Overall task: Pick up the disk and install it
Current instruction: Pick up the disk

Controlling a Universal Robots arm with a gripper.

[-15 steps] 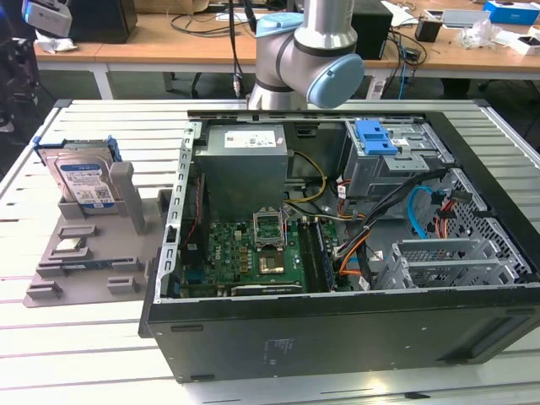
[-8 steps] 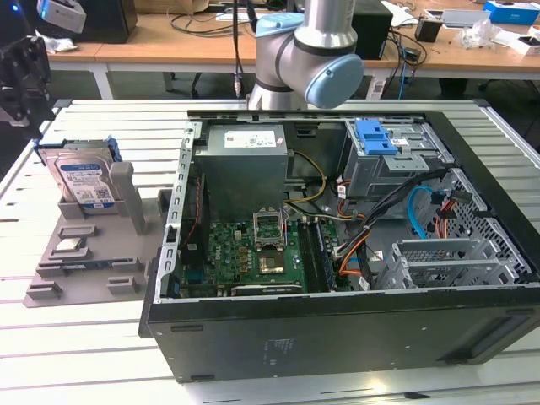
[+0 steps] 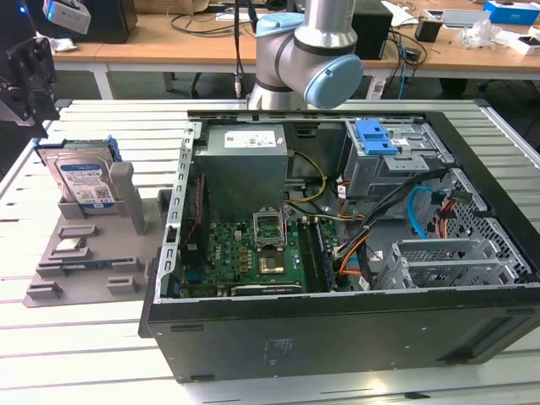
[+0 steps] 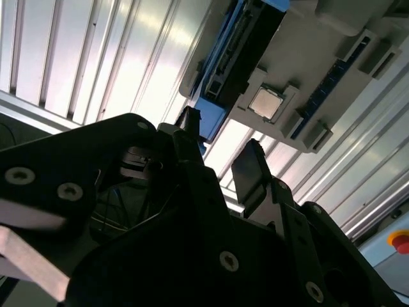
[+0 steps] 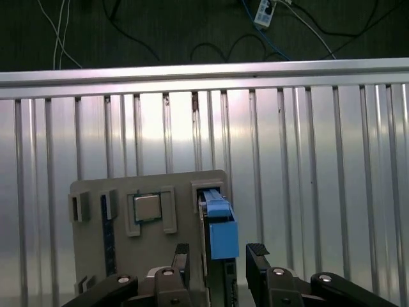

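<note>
The disk (image 3: pixel 83 179) stands on edge in a grey holder (image 3: pixel 126 245) at the exterior view's left, a silver drive with a white-and-blue label and a blue bracket. My gripper (image 3: pixel 27 72) hangs above and a little behind it, not touching. In the first wrist view the disk's blue bracket end (image 5: pixel 221 231) lies in line with the gap between the two dark fingers, and my gripper (image 5: pixel 219 254) is open with nothing held. In the second wrist view the disk (image 4: pixel 246 38) shows edge-on beyond the open gripper (image 4: pixel 218 144).
A processor chip (image 5: pixel 147 206) sits in a pocket of the holder beside the disk. The open computer case (image 3: pixel 337 329) takes the middle and the exterior view's right, with a blue-topped drive cage (image 3: pixel 375 135) at its back. The arm's base (image 3: pixel 304 51) stands behind the case.
</note>
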